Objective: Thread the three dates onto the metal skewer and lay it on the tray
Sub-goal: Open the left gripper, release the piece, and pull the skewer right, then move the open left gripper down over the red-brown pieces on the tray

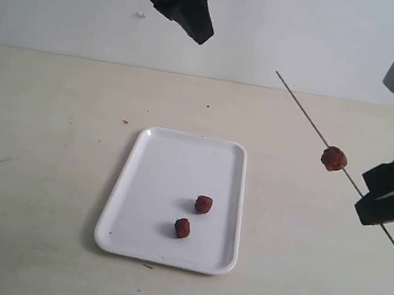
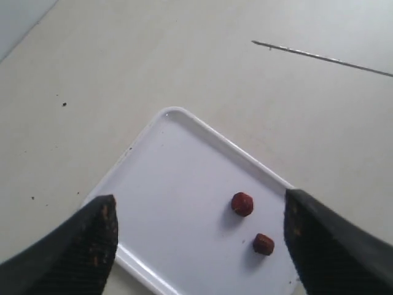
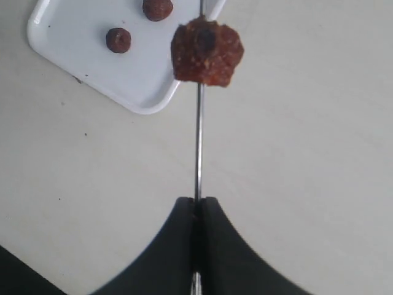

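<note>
The tray (image 1: 152, 185) lies far below the left gripper (image 1: 197, 25), whose fingers gape wide and empty. For the next pick, I'd drop it squarely over one date and pinch the sides, leaving the ends free. The right gripper (image 3: 196, 206) is clamped on the skewer (image 1: 303, 109), which runs straight out from its fingers, tip towards the left gripper. One threaded date (image 1: 334, 158) sits just ahead of those fingers; two loose dates (image 1: 204, 204) wait on the tray.

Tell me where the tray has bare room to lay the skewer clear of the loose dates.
Bare: the far half of the tray, and the strip along its left rim in the exterior view. Crowded: the near right part, where the two loose dates sit close together.
</note>
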You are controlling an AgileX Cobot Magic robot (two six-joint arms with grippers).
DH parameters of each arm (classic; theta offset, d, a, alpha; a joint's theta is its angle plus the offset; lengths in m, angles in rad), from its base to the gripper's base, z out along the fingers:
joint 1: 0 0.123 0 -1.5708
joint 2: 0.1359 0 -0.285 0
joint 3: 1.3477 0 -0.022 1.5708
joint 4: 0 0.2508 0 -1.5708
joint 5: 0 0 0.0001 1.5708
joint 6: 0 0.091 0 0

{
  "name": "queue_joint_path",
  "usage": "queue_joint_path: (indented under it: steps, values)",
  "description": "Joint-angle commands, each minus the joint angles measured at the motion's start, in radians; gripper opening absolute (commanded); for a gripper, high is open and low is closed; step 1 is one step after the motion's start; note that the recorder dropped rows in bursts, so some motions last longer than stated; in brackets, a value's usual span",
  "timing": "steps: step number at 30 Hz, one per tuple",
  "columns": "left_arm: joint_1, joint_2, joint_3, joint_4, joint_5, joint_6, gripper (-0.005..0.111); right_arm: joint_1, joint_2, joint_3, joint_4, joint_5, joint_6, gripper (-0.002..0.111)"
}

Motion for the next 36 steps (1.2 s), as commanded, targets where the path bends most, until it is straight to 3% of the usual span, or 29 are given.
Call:
queue_joint_path:
  steps: [1, 11, 21, 25, 29, 33, 36]
  values:
    - [0.000, -0.007, 0.003, -0.083, 0.000, -0.020, 0.073, -0.005, -0.078, 0.034, -0.027, -0.005, 0.049, 0.000]
    - [0.021, -0.014, 0.044, -0.076, 0.000, -0.133, 0.073, -0.005, -0.136, 0.149, -0.109, -0.013, 0.107, 0.000]
    - [0.033, -0.038, 0.228, 0.143, 0.000, -0.186, 0.073, -0.005, -0.143, 0.168, -0.160, -0.039, 0.134, 0.000]
    - [0.033, -0.019, 0.294, 0.125, 0.000, -0.238, 0.073, -0.005, -0.143, 0.168, -0.159, -0.070, 0.145, 0.000]
    - [-0.025, 0.052, 0.317, 0.069, 0.000, -0.197, 0.073, -0.005, -0.142, 0.168, -0.159, -0.076, 0.145, 0.000]
    - [-0.079, 0.123, 0.317, 0.065, 0.000, -0.436, 0.073, -0.005, -0.142, 0.168, -0.159, -0.065, 0.157, 0.000]
    - [-0.090, 0.150, 0.317, 0.051, 0.000, -0.423, 0.073, -0.005, -0.142, 0.168, -0.147, -0.056, 0.184, 0.000]
